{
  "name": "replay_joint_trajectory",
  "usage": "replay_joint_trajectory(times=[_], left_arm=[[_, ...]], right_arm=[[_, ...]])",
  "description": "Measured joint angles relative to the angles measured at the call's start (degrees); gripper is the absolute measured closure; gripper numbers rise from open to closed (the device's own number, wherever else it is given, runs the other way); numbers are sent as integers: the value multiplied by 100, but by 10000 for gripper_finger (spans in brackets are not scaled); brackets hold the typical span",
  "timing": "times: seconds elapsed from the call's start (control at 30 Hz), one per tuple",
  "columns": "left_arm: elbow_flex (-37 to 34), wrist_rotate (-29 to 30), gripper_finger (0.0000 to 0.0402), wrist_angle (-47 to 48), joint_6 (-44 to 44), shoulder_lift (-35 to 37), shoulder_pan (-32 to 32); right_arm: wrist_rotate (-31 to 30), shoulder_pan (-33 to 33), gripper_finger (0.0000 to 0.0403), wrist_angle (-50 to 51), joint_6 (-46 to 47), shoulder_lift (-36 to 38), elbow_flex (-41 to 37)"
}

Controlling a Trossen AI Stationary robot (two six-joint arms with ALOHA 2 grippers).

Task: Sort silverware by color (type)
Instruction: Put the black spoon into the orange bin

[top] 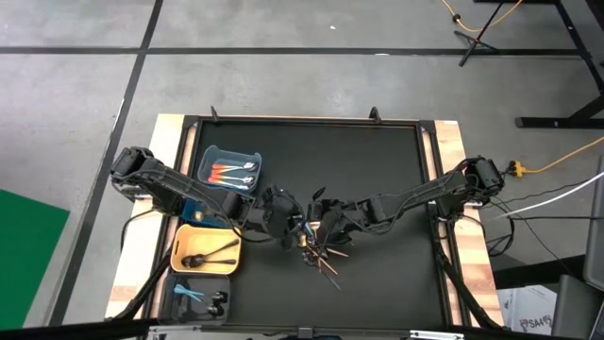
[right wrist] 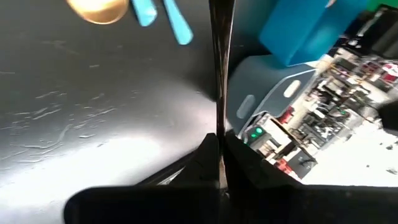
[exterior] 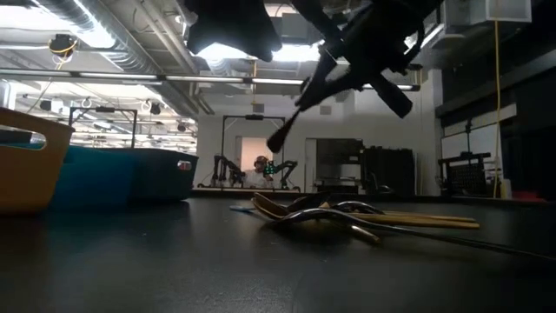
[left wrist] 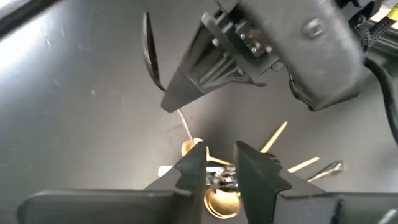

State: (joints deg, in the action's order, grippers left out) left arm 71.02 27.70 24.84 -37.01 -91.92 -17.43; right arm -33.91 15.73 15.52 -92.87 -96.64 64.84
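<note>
From above, we see both arms reaching in to meet over the middle of the dark desk (top: pixel 377 179), above the gold silverware (top: pixel 326 257) heaped there. At desk level those gold spoons (exterior: pixel 339 213) lie piled, while a black utensil (exterior: pixel 300 109) hangs tilted overhead. The left claw (left wrist: pixel 221 165) hovers slightly spread over the heap, holding nothing. The right claw (right wrist: pixel 219 149) is pinching the thin black utensil (right wrist: pixel 219 68) by one end.
</note>
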Motion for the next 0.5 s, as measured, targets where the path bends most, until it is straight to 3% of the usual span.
replay_joint_trajectory(times=[0.23, 0.5], left_arm=[[-1, -314, 284, 22, -373, 0, 68], [-2, -321, 281, 565, -1101, 0, -70]], right_arm=[[2, 0, 402, -253, -217, 4, 6], [0, 0, 402, -260, -235, 4, 5]])
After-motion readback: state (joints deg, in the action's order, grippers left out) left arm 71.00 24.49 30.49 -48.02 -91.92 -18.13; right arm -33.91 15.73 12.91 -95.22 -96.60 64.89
